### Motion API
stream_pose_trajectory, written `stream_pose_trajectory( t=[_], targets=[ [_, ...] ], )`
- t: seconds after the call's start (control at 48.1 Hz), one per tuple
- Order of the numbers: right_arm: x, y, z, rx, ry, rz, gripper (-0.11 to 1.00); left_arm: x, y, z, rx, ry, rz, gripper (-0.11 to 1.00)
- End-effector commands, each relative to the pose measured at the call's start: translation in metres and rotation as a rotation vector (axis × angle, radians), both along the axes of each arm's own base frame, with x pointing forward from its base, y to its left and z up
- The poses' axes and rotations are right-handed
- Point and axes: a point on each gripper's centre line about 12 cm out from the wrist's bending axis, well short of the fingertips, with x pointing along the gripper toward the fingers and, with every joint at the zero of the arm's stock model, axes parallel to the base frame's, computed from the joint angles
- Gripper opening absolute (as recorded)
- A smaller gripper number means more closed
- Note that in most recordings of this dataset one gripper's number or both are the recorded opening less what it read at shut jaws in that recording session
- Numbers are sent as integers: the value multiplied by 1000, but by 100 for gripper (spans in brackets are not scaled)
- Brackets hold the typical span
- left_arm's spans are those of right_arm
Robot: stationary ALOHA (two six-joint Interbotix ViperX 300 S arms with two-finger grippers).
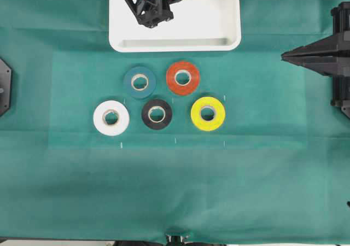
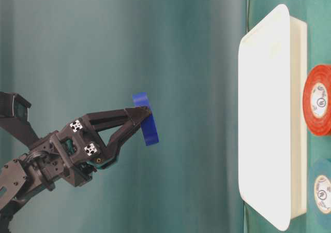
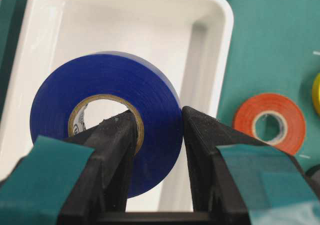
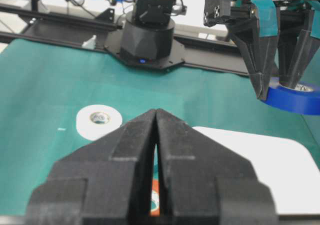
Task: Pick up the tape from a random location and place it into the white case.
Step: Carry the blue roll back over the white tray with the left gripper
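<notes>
I see my left gripper (image 3: 159,127) closed on the wall of the blue tape (image 3: 107,117), holding it in the air above the white case (image 3: 210,50). My right gripper (image 4: 156,150) is closed and empty. The print on the tape's core is too small to read.

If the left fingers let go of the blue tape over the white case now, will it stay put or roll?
The blue tape looks rigid, pinched through its core without deforming. It hangs near level above the white case, so it probably lands flat. If it tips onto its edge, it might roll, though the raised rim should stop it.
</notes>
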Motion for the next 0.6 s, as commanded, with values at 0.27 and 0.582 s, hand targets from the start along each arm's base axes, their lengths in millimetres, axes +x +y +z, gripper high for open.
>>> stream_pose_trajectory(
  t=[0.27,0.582],
  targets=[
    [2,0,7,-3,-18,2,0,-6,0,16,15,-42,3,26],
    [2,1,7,-3,-17,3,0,-7,-1,1,8,-22,3,26]
  ],
)
